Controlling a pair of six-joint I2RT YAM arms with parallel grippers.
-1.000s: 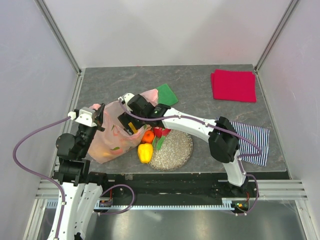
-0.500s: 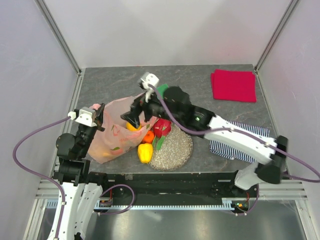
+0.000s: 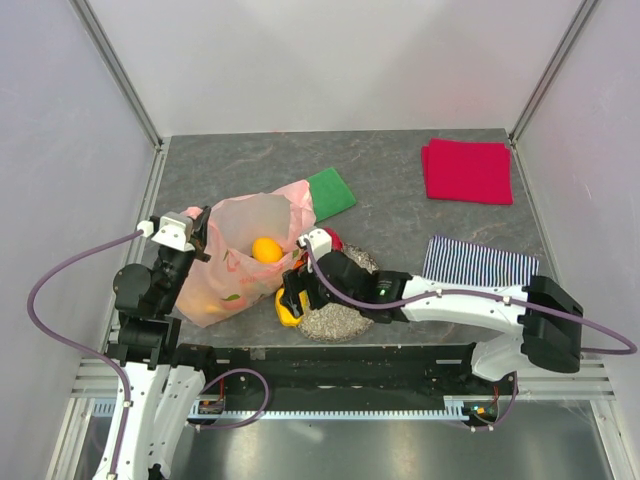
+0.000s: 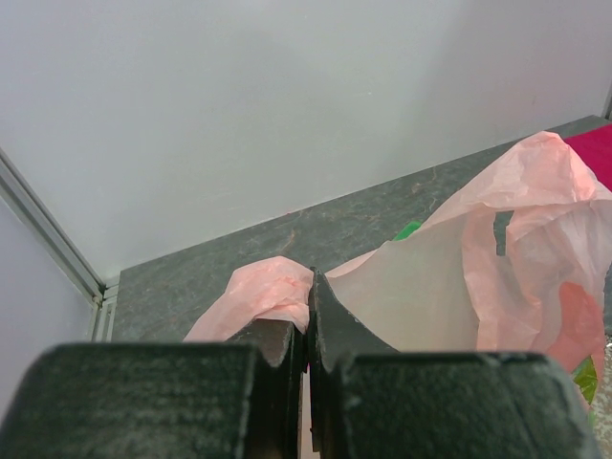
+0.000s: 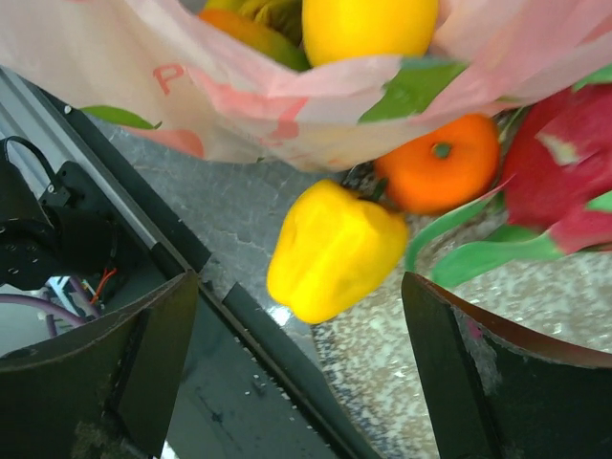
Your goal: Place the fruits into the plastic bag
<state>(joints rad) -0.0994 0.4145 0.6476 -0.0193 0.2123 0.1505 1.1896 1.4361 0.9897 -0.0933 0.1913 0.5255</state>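
Note:
The pale pink plastic bag lies at the left with its mouth held up. My left gripper is shut on its handle; in the left wrist view the pink film is pinched at the gripper. A round yellow fruit lies inside the bag. My right gripper is open just above the yellow pepper, jaws either side of it, not touching. An orange and a red fruit with green leaves lie next to it on the speckled plate.
A green cloth lies behind the bag, a red folded cloth at the back right, a striped cloth at the right. The table's near edge and black rail run just below the pepper.
My right arm has left the bag's mouth, swung up and come down at the near side over the yellow pepper. A yellow fruit now shows inside the bag. The left gripper has not moved.

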